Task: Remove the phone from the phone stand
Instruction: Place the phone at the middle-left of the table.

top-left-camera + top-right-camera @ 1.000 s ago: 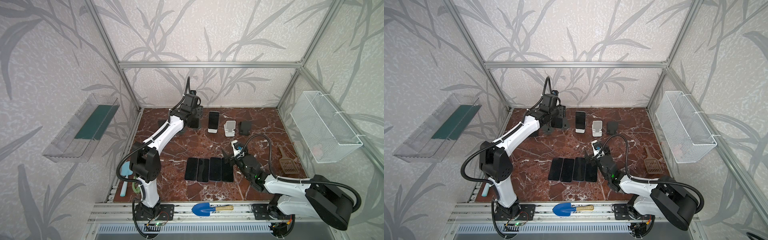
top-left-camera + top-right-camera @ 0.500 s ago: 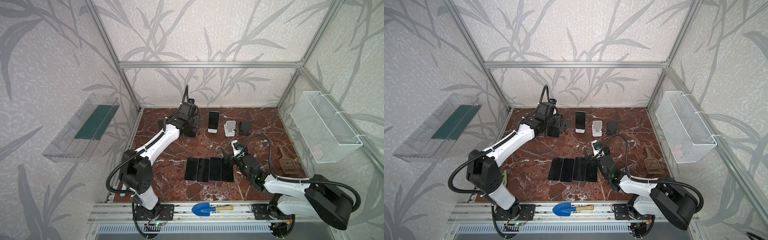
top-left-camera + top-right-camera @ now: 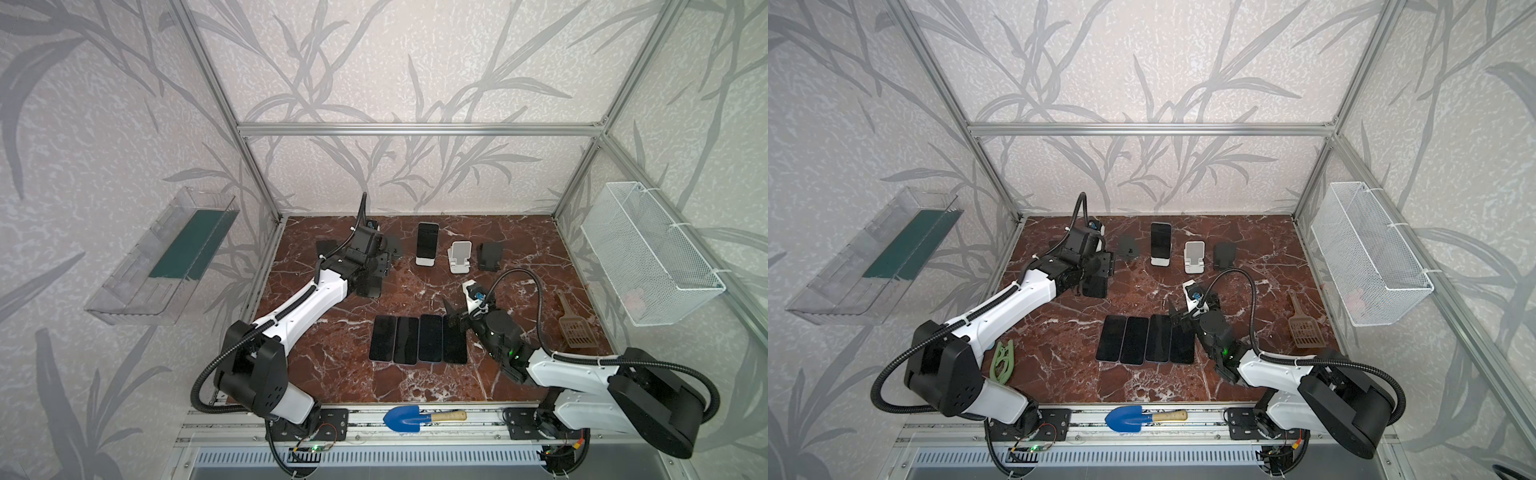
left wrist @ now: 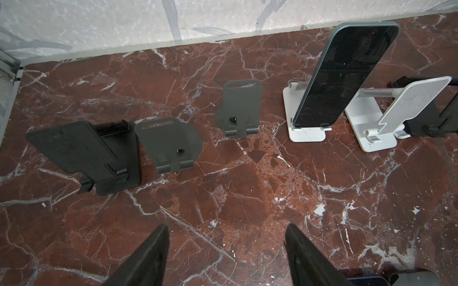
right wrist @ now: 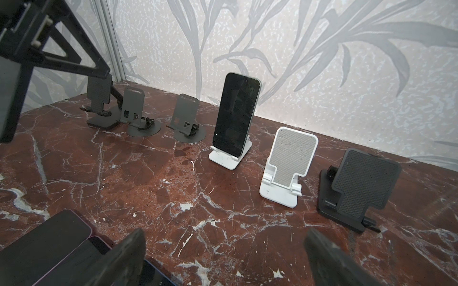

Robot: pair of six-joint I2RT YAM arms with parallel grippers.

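A: Red marble tabletop [image 3: 332,374]. Where's the phone [image 3: 427,243]?
B: Propped on its white stand [image 3: 424,262], back row.
A: How wide?
B: Right gripper [image 5: 225,235] gapes wide, empty. Left gripper [image 4: 225,227] half apart over bare marble; a second phone [image 3: 1096,286] beneath, grip unclear.

Left arm [image 3: 307,303] and right arm [image 3: 569,370]: white link shells, black joint housings, shoulder housings perforated. Black corrugated conduit [image 3: 539,303] runs along each arm. Green status light [image 3: 510,353] lit on right forearm. End effector fingers [image 5: 124,260] matte black, wedge-shaped.
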